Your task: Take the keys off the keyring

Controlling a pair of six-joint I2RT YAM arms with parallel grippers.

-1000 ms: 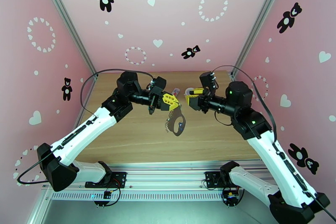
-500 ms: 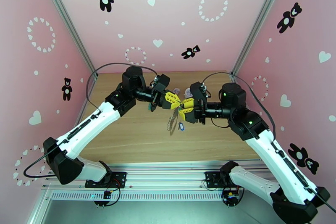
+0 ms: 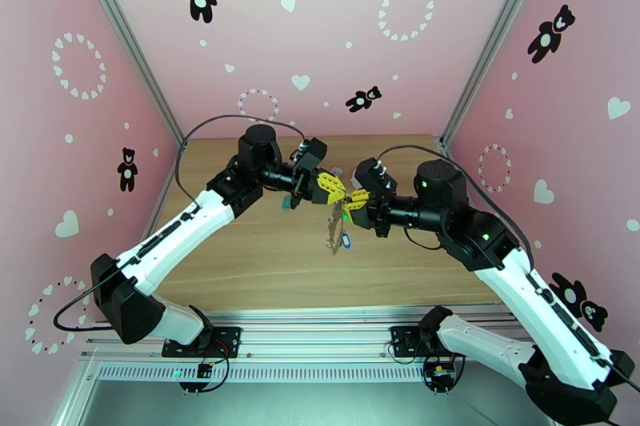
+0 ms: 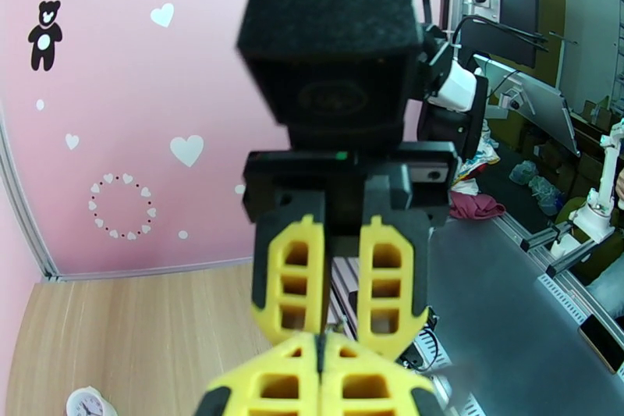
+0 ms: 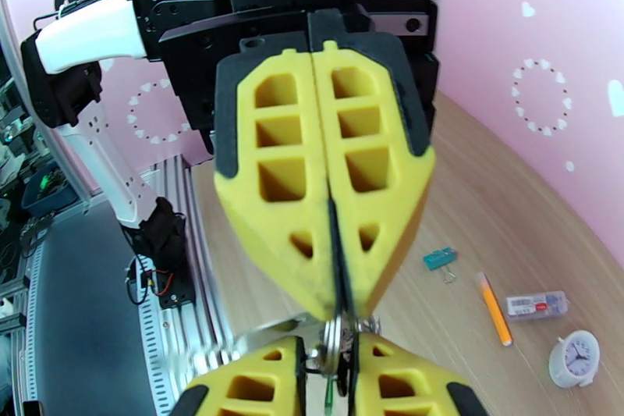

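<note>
Hanging straight down from the left gripper (image 3: 340, 194), which was clenched on it, the keyring (image 3: 331, 234) had the right gripper (image 3: 350, 201) slightly parted around its top.

Keyring (image 5: 334, 336): blurred, mostly hidden between jaws. Right gripper (image 5: 331, 355): base cut off by bottom edge; hold on it undeterminable. Green key (image 5: 331, 392): 1 sliver visible. Blue key (image 3: 346, 241): too small for detail. Clock (image 4: 84, 403): cropped at edge.
</note>
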